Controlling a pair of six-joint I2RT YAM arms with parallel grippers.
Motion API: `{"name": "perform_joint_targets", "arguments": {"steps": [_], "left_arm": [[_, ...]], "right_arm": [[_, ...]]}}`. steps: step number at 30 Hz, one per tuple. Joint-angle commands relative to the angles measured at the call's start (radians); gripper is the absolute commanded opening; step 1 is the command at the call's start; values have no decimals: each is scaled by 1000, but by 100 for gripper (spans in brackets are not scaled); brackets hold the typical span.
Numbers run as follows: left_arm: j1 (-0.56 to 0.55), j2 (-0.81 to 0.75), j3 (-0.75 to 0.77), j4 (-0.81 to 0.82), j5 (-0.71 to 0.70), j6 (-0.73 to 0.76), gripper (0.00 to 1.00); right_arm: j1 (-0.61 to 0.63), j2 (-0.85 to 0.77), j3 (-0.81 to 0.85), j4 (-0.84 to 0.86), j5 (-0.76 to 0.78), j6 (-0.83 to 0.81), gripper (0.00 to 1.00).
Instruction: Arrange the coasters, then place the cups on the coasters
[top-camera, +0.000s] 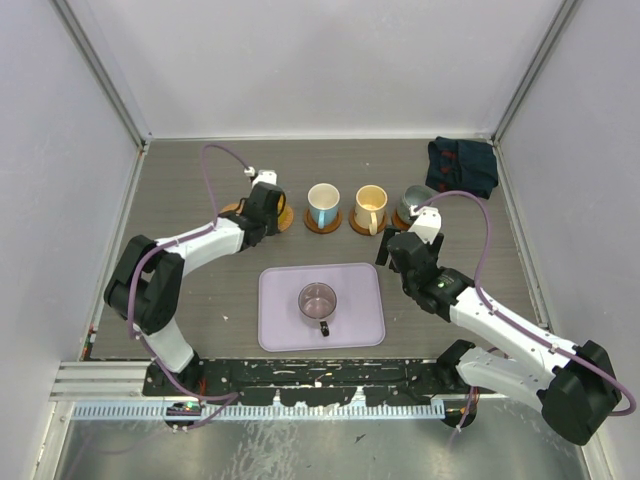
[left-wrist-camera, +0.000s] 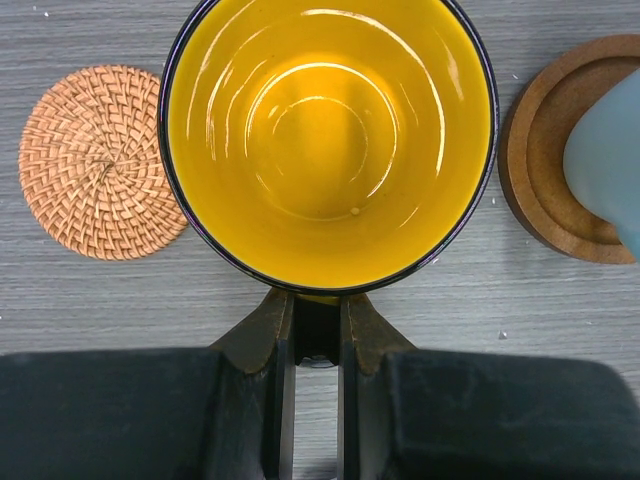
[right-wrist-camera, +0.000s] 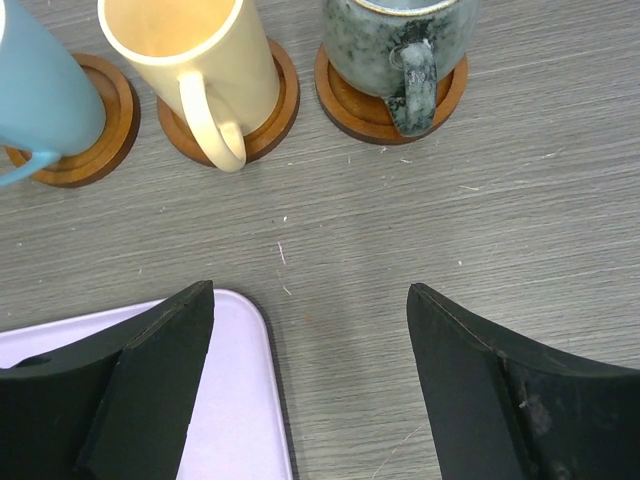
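My left gripper (left-wrist-camera: 315, 310) is shut on the handle of the orange-yellow cup (left-wrist-camera: 330, 140), which stands upright and hides whatever is beneath it. A woven coaster (left-wrist-camera: 100, 160) lies bare to its left. On its right, a brown coaster (left-wrist-camera: 550, 170) carries the white-and-blue cup (top-camera: 322, 205). The cream-yellow cup (right-wrist-camera: 190, 50) and the grey-green cup (right-wrist-camera: 395, 40) each stand on a coaster (right-wrist-camera: 275, 100). The purplish cup (top-camera: 318, 300) sits on the lilac tray (top-camera: 280, 330). My right gripper (right-wrist-camera: 310, 300) is open and holds nothing, just off the tray's far right corner.
A dark folded cloth (top-camera: 462, 165) lies at the back right corner. Grey walls close in the table on three sides. The tray's corner (right-wrist-camera: 230, 400) lies under my right gripper's left finger.
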Motion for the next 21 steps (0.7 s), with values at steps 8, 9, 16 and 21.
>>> {"name": "perform_joint_targets", "arguments": {"steps": [8,9,16,21], "left_arm": [[5,-21,31,140,-5,-49,0],[5,-21,32,140,-3,-53,0],[5,-30,23,138,5,-68,0],[6,-39,13,131,0,-75,0]], "right_arm": [[-4,7,10,26,-6,22,82],[-4,8,10,26,-6,22,82],[-3,11,10,30,-10,25,82],[-3,8,9,30,-12,28,82]]}}
